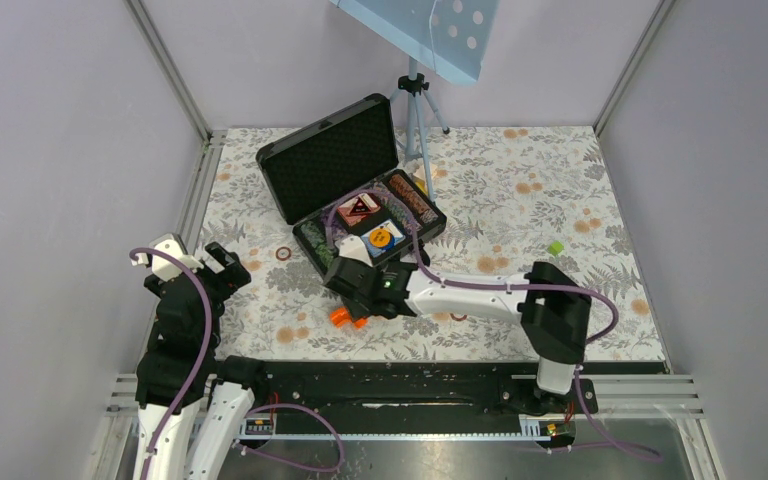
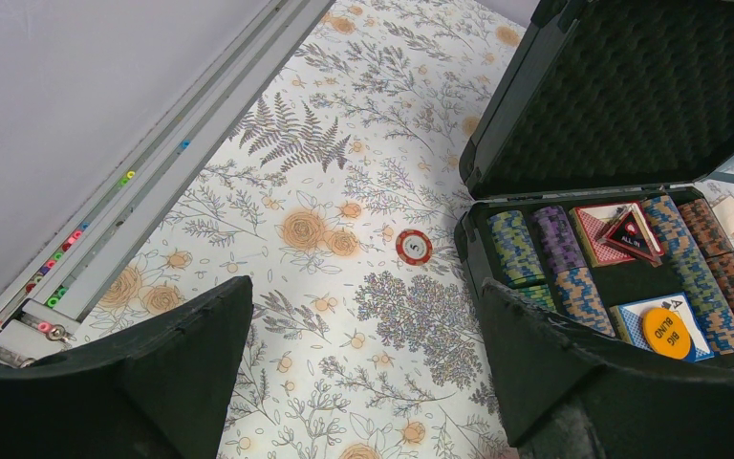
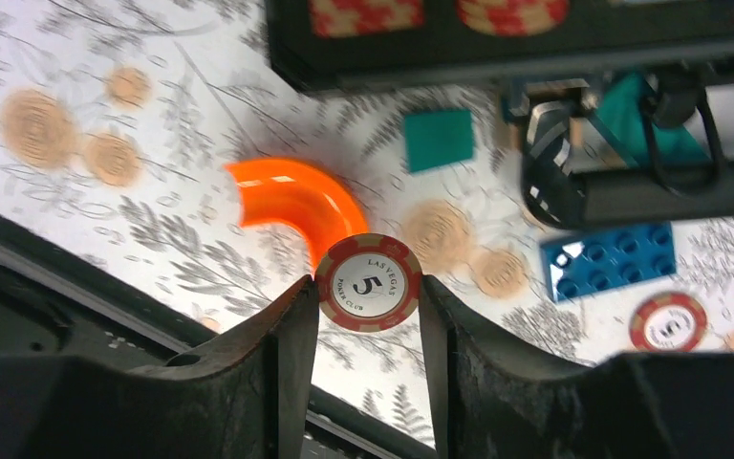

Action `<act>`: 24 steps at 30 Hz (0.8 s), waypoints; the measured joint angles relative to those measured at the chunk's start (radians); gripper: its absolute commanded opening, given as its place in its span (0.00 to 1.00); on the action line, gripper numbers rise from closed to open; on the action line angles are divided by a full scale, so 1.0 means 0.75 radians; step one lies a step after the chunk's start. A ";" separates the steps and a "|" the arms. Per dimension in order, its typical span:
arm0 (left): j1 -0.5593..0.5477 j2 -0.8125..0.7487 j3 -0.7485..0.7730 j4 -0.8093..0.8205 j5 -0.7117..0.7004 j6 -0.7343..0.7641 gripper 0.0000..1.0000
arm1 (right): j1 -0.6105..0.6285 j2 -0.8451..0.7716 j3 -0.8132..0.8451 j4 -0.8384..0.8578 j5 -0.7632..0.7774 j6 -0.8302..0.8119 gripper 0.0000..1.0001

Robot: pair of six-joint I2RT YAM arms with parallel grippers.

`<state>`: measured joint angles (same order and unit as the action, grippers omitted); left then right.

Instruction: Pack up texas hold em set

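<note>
The left hand (image 1: pixel 220 266) is hanging at the worktop's (image 1: pixel 520 200) left side, fingers wide apart and holding nothing, probably placed to reach the loose chip (image 2: pixel 414 247) lying near the case (image 2: pixel 621 96). The case is sitting open at the middle rear, lid tilted back so chips can go into its tray. In front of it, the right hand (image 3: pixel 368 298) is clamping a red chip (image 3: pixel 368 283) by its rim. It is likely lifted off the worktop above the orange piece (image 3: pixel 291 196), though blur leaves that unsure.
</note>
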<state>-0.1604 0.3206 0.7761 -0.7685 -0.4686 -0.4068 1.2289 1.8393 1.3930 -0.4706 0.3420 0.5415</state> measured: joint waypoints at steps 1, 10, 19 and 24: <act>0.000 0.000 0.000 0.000 0.000 0.000 0.87 | -0.003 -0.022 -0.035 -0.001 0.009 0.008 0.48; 0.000 0.000 0.000 0.000 -0.001 0.000 0.87 | -0.102 -0.230 -0.411 0.007 0.074 0.064 0.48; 0.000 0.000 0.000 0.000 0.000 0.000 0.87 | -0.212 -0.422 -0.702 0.010 0.135 0.106 0.48; -0.001 0.000 0.000 0.000 0.000 0.000 0.87 | -0.280 -0.445 -0.761 0.008 0.157 0.114 0.47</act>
<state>-0.1612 0.3206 0.7761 -0.7685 -0.4686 -0.4068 1.0187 1.5055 0.8223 -0.4644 0.4595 0.6270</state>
